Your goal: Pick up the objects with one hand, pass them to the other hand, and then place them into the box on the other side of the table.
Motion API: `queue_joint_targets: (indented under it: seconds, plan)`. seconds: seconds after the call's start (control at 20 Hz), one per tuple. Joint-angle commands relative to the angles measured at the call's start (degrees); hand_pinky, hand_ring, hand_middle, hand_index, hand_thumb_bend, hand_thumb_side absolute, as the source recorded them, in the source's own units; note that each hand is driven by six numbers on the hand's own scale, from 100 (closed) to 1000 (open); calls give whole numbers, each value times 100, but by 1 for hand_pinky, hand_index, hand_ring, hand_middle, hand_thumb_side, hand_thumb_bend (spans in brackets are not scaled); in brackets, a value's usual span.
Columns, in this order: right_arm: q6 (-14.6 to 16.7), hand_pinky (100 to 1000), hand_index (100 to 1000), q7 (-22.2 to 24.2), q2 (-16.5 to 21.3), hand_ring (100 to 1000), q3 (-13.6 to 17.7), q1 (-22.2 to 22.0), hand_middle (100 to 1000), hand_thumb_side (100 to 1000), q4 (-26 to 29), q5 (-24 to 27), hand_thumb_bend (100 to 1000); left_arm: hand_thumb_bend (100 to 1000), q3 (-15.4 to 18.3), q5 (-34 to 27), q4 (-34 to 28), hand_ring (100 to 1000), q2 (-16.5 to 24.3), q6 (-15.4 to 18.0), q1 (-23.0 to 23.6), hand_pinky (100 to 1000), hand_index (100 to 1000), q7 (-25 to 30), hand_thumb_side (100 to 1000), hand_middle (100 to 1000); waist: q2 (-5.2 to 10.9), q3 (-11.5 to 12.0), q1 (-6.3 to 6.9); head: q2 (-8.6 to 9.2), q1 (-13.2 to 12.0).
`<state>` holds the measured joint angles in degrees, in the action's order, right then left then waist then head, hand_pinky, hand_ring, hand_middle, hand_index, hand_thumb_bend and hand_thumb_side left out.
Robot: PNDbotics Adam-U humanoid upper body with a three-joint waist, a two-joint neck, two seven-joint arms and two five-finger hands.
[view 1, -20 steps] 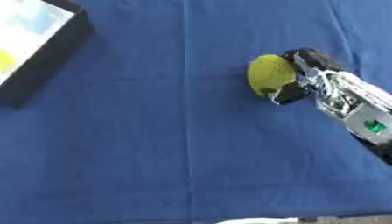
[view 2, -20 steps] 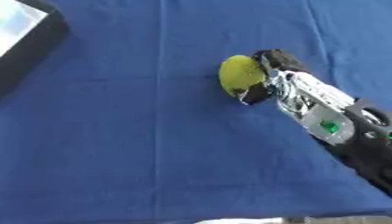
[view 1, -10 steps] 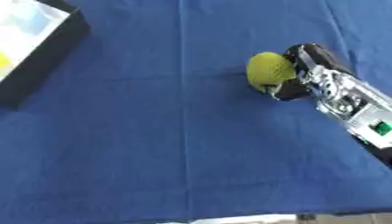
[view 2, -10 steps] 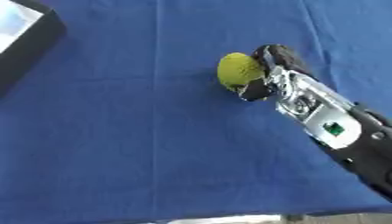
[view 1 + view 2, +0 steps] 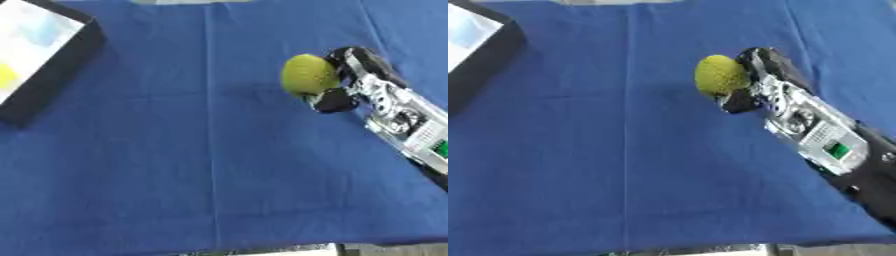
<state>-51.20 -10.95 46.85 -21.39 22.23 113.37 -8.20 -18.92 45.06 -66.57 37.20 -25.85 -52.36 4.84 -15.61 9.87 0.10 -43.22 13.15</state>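
A yellow-green round fruit, rough-skinned like a lemon (image 5: 307, 75), is held at the right of the blue table. My right hand (image 5: 354, 80) comes in from the lower right and has its fingers and thumb curled round the fruit. A faint shadow lies on the cloth beside the fruit, left of it. The black box (image 5: 54, 75) stands at the upper left corner, with a white lining and something yellow inside. My left hand shows in neither view.
A blue cloth (image 5: 175, 165) covers the whole table, with a crease running down its middle. The table's front edge shows along the bottom of both views.
My right hand has lifted the fruit a little way up off the table. The whole picture has also shifted slightly, so the camera moved.
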Motion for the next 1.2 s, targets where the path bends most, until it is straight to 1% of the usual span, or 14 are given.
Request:
queue_joint_targets:
  seconds: [0.05,0.2,0.35,0.4,0.5,0.6,0.75,0.9,1.0,1.2]
  plan:
    - [117,318,605,-190,54,572,99,100,551,100,122,63,295,100,78,-68,-126,781,211,-6,-69,859,741,-17,266,685,172,-10,5,-11,-23]
    - [269,228,593,-400,9,553,123,117,542,100,122,69,284,100,102,-160,-206,776,242,-35,-55,856,744,-42,262,680,195,-16,10,-15,-25]
    - [392,176,590,-618,-40,543,123,141,540,100,122,126,278,100,89,-273,-349,769,318,-33,-20,853,746,-48,257,672,208,-21,12,-13,-18]
    - [431,146,588,-690,-63,534,124,151,540,100,122,153,269,100,101,-352,-436,761,339,-40,-8,852,747,-48,251,661,213,-20,12,-13,-14]
    - [500,120,585,-854,-120,521,134,161,538,100,122,215,261,100,136,-578,-695,755,389,-60,10,852,748,-58,247,652,224,-14,14,-20,-2]
    - [569,100,583,-1037,-166,510,124,165,537,100,122,305,252,100,100,-798,-1013,755,466,-64,24,852,748,-49,246,652,237,-6,20,-27,-3]
    - [701,106,580,-1387,-223,501,87,191,535,100,122,429,270,100,-52,-1068,-1591,750,578,-39,31,852,743,72,245,649,262,20,29,-42,-15]
    - [815,105,578,-1763,-268,492,21,214,534,100,122,499,257,100,-170,-1328,-2122,739,638,-68,3,850,739,261,244,635,288,43,33,-53,-20]
    - [982,112,573,-1986,-287,497,-36,213,535,100,122,514,259,100,-230,-1524,-2477,728,649,-69,-52,842,735,394,244,624,307,59,38,-66,-25]
    - [1265,106,575,-2247,-319,492,-135,225,539,100,122,552,239,100,-350,-1865,-3111,713,637,-96,-189,831,732,641,245,615,326,121,56,-85,-13]
